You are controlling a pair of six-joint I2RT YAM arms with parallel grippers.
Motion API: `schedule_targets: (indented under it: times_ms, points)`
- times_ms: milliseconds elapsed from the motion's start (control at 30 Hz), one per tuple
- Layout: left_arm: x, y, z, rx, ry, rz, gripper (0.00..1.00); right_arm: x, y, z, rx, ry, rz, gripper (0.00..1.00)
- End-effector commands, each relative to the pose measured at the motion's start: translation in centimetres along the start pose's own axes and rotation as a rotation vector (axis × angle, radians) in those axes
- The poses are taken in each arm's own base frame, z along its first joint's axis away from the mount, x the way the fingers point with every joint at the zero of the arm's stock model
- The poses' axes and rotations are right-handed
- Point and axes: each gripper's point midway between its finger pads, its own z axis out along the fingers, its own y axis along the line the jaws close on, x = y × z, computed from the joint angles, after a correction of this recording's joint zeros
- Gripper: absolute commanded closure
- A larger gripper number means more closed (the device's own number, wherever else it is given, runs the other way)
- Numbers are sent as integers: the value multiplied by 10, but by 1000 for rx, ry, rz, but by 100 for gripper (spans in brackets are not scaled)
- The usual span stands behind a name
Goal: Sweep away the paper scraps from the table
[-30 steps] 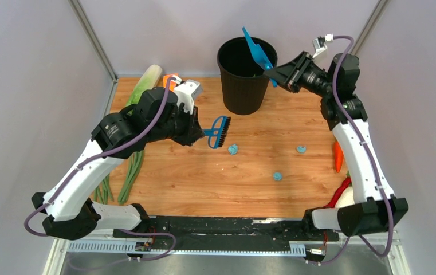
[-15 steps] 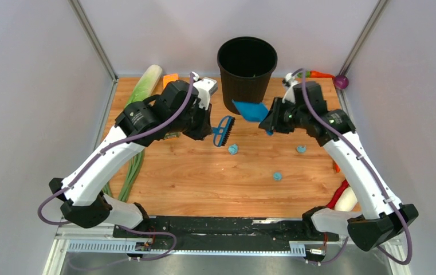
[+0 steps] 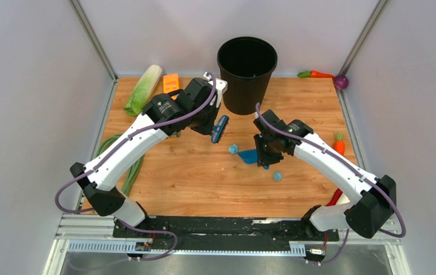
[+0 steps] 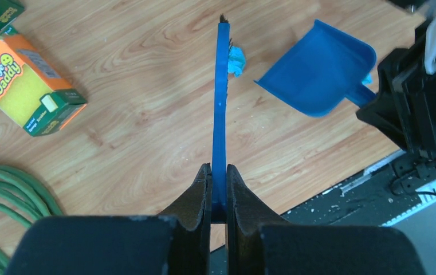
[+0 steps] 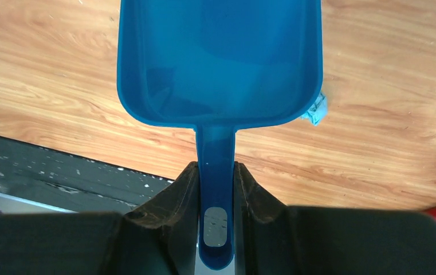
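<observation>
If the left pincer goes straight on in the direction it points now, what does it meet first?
Probably the paper scrap at the tip of the brush that the left pincer holds; the dustpan lies beside that line. Height is unclear.

I count 2 paper scraps (image 3: 234,149) (image 3: 277,176) in top view. 1 brush (image 3: 220,128), 1 dustpan (image 3: 248,156), 1 black bin (image 3: 244,97), 2 carrots (image 3: 317,74) (image 3: 338,146), 1 cabbage (image 3: 144,89), 2 sponge boxes (image 3: 171,82), 1 purple ball (image 3: 341,82). Green stalks (image 3: 132,172) at left – too bunched to count.
</observation>
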Motion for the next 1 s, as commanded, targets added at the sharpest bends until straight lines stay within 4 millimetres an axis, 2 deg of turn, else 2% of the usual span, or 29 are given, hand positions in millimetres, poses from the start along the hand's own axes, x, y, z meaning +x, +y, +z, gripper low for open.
schedule_targets:
  times_ms: [0, 167, 233, 500, 767, 967]
  points:
    - [-14, 14, 18, -32, -46, 35, 100, 19, -5, 13, 38, 48, -40, 100]
    - [-14, 33, 51, -75, 14, 62, 100, 35, -1, 27, 33, 71, -80, 100]
    - [-14, 34, 61, -80, 29, 80, 100, 40, 0, 31, 39, 69, -102, 100]
    - [3, 27, 116, -43, 147, 153, 100, 46, 8, 43, -4, 0, -143, 100]
    - [20, 13, 151, 38, 226, 159, 100, 53, 8, 55, -21, -10, -144, 100]
    - [34, 6, 170, 78, 268, 153, 100, 55, 15, 58, -57, -38, -159, 100]
